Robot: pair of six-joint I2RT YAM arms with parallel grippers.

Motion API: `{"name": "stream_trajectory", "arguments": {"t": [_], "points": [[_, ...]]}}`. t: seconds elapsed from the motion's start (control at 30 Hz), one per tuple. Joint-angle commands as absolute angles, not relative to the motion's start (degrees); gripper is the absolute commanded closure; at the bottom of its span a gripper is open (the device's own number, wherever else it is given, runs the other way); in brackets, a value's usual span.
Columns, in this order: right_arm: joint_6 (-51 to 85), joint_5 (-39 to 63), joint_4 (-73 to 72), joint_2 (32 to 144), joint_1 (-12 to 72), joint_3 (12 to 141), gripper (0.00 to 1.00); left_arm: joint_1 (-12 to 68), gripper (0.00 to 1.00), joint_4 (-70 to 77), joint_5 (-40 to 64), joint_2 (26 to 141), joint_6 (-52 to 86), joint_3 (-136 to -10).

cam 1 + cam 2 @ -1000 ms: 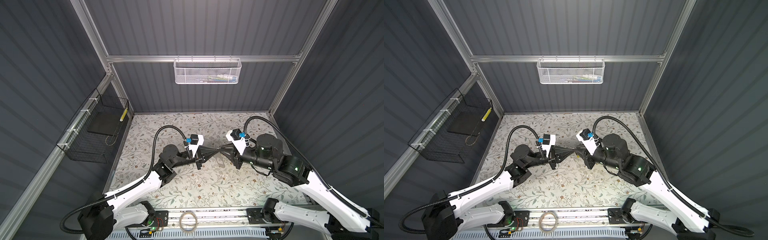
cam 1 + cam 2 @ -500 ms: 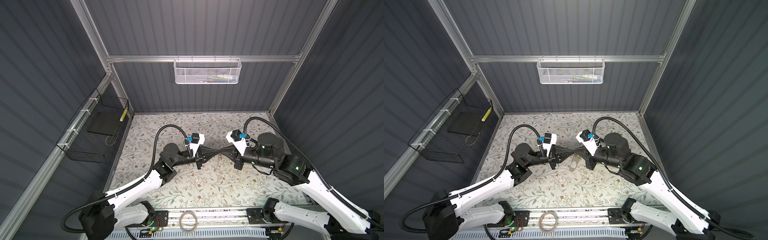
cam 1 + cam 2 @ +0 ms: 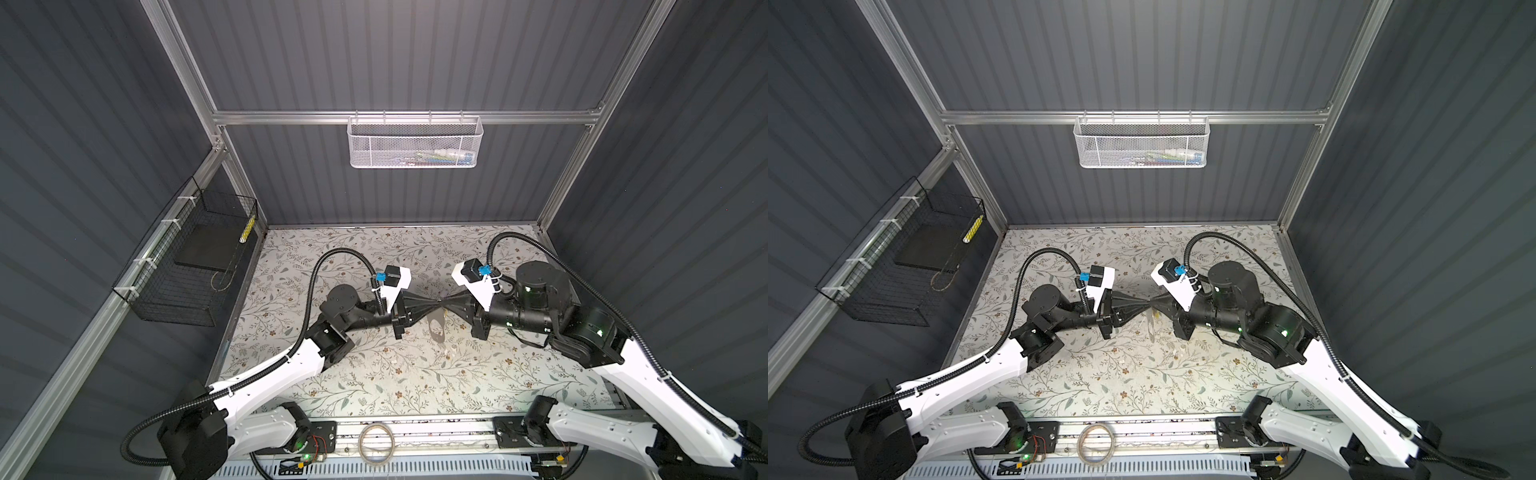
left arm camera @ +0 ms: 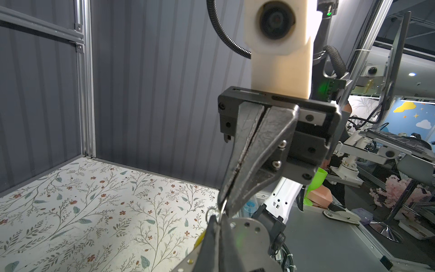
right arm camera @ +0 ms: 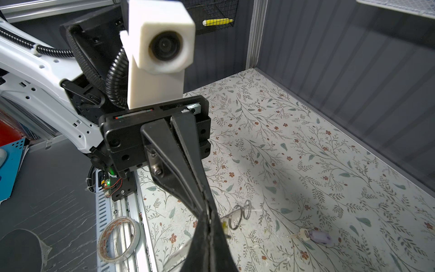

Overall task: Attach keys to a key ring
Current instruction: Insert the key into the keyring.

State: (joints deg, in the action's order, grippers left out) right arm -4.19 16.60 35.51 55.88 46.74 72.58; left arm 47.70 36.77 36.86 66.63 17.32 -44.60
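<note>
Both grippers meet tip to tip above the middle of the floral table [image 3: 374, 374]. My left gripper [image 4: 220, 217] is shut on a thin metal key ring [image 4: 211, 213]. Facing it, my right gripper [image 4: 223, 205] pinches the same ring. In the right wrist view the key ring [image 5: 237, 216] hangs as dark loops beside my right gripper [image 5: 207, 213], under the left gripper [image 5: 203, 200]. A yellow key [image 5: 224, 226] dangles at the ring, mostly hidden behind the fingers. The lilac key [image 5: 317, 236] lies flat on the table, apart from both grippers. In both top views the tips touch [image 3: 439, 300] [image 3: 1148, 300].
A tan tape roll [image 3: 376, 442] [image 5: 118, 239] lies on the front rail. A white mesh basket [image 3: 415, 143] hangs on the back wall. On the left wall hangs a black wire basket [image 3: 187, 266]. Grey walls enclose three sides.
The right jaws have closed. Both arms have hardly moved, and the tip-to-tip line still runs straight across.
</note>
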Motion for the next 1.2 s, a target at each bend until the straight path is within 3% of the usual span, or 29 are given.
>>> {"name": "stream_trajectory", "arguments": {"t": [0.0, 0.1, 0.37, 0.67, 1.17], "points": [[-5.4, 18.6, 39.7, 57.2, 46.8, 76.0, 1.0, 48.1, 0.84, 27.3, 35.2, 65.3, 11.9, -49.2], [-7.0, 18.2, 44.0, 58.9, 46.8, 78.6, 1.0, 48.0, 0.79, 16.7, 33.7, 63.2, 6.3, -52.1], [-10.3, 17.1, 50.6, 62.4, 46.7, 83.7, 1.0, 48.0, 0.8, -5.6, 31.2, 61.2, -6.3, -61.6], [-11.8, 18.7, 51.9, 63.0, 46.2, 85.3, 1.0, 48.1, 0.85, -12.2, 36.7, 63.9, -10.3, -65.0], [-12.6, 23.3, 51.1, 63.2, 45.8, 85.5, 1.0, 48.0, 0.82, -12.5, 41.0, 66.7, -11.4, -67.6]]}}
